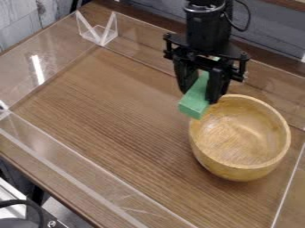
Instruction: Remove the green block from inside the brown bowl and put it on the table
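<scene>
The green block (197,98) hangs tilted in the air, pinched at its upper end by my black gripper (205,86), which points straight down and is shut on it. The block's lower end hovers just above the left rim of the brown bowl (242,138). That bowl sits on the table (107,116) at the right, and nothing shows inside it. The block's top part is hidden between the fingers.
Low clear plastic walls (42,156) edge the table on the left and front. A clear plastic stand (98,28) sits at the back left corner. Bare wood stretches left of the bowl.
</scene>
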You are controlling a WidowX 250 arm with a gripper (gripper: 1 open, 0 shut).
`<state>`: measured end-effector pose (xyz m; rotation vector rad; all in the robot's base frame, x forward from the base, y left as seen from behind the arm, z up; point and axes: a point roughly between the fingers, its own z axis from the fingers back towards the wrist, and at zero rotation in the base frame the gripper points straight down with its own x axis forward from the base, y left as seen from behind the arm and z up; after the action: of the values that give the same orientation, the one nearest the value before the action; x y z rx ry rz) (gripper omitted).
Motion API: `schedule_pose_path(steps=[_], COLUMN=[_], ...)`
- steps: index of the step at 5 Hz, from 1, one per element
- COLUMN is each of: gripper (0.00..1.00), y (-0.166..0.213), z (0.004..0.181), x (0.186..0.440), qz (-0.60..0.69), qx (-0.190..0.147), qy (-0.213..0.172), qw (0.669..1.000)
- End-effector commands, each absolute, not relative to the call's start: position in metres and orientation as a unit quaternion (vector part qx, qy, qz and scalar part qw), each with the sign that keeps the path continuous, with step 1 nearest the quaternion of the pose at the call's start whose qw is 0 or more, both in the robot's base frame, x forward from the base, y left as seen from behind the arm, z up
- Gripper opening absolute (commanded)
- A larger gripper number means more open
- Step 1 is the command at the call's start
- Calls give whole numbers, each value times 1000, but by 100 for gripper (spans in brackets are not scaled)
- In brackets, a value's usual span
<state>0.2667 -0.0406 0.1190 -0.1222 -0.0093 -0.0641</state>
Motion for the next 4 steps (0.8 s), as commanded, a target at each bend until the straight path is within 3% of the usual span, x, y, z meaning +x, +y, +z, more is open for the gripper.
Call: schedule_pose_path(steps=[1,2,4], gripper=[0,0,0], y=[-35,-24,33], z=[137,143,163], x=[268,265,244], qz=[-28,-22,-22], qx=[-59,-58,-47], qy=[-35,-40,-64], qw=[997,997,997])
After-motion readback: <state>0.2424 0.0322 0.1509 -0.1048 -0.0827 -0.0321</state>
